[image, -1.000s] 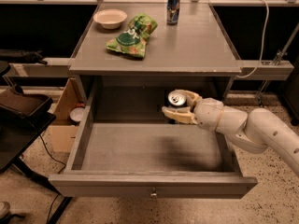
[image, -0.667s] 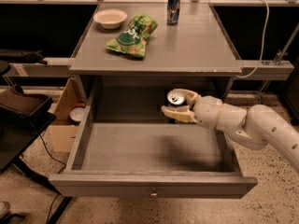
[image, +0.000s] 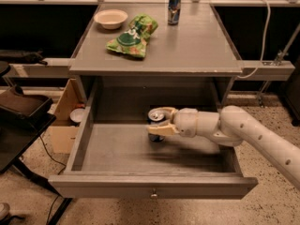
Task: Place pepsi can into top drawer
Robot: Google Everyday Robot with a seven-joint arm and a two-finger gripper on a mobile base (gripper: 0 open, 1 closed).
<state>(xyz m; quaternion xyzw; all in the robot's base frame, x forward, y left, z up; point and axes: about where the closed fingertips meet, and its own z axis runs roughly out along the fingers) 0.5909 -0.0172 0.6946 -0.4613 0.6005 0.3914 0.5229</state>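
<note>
The dark blue, silver-topped pepsi can [image: 156, 115] sits upright, clasped between the fingers of the cream gripper [image: 158, 121]. Both are inside the open grey top drawer [image: 117, 185]. The can's markings are too small to read.

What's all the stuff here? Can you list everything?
pepsi can: one, dark blue, silver top, in the drawer
drawer: one, grey, pulled open under the table
table: one, grey, centre
bowl: one, cream, tabletop back left
chip bag: one, green, beside the bowl
tall can: one, blue and silver, tabletop back
box: one, brown cardboard, floor at left
arm: one, white, reaching in from the right
gripper: one, cream, shut on the pepsi can
</note>
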